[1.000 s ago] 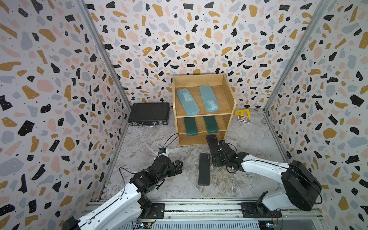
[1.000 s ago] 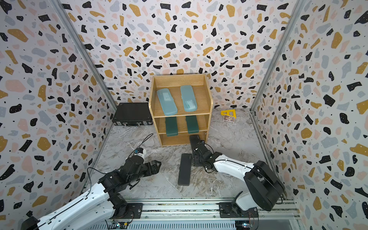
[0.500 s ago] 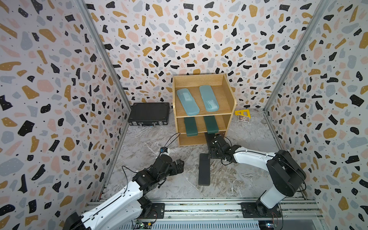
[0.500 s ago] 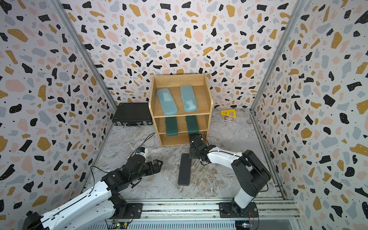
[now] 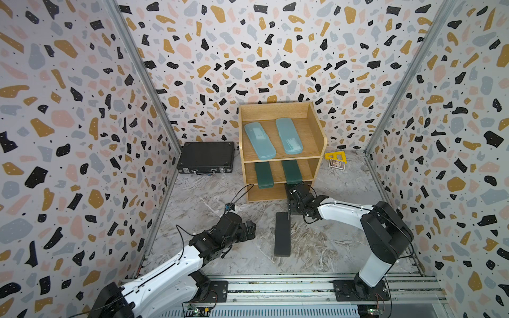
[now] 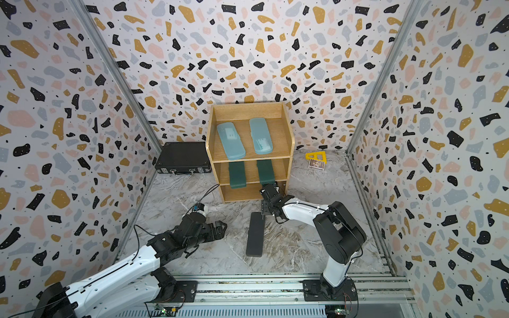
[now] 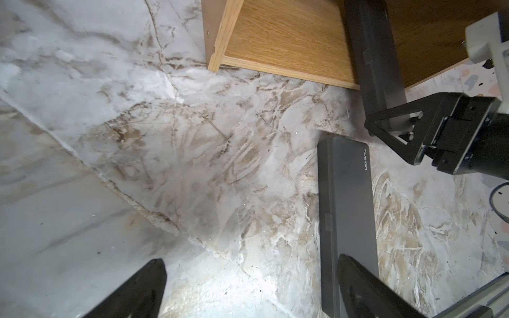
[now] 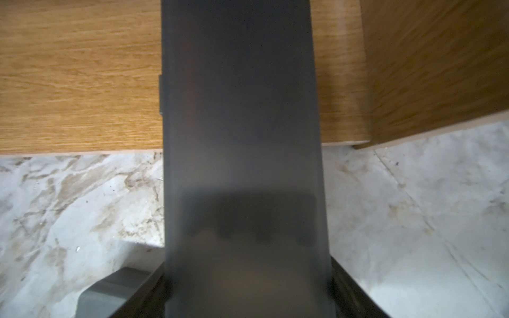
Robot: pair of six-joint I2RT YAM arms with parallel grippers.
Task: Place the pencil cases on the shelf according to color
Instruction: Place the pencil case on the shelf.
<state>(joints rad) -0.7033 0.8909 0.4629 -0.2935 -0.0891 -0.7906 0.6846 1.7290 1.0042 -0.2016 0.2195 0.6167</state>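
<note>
The right pincer (image 7: 396, 129) pinches one black case (image 8: 242, 137) by its near end, across the width. The long free end reaches ahead of it into the bottom tier of the shelf (image 5: 316, 132). That hold lets the case go in lengthwise with the pincer itself outside the opening.

In the right wrist view the case's far half lies over the bottom board, close to a side panel, and the near half hangs over the counter (image 8: 82, 206). Whether it touches the board I cannot tell.

The tiers above the pincer explain the aim: two light-blue cases (image 5: 259, 140) sit on top and two dark green cases (image 5: 263, 174) in the middle, so black belongs lowest. I judge the case is kept to one side to leave room for its twin.

That second black case (image 7: 347, 206) lies flat on the counter just behind and beside the right pincer, its length pointing at the shelf. The left pincer (image 5: 250, 230) hangs spread wide and empty, near that case but not gripping it — likely placed to take it next.
</note>
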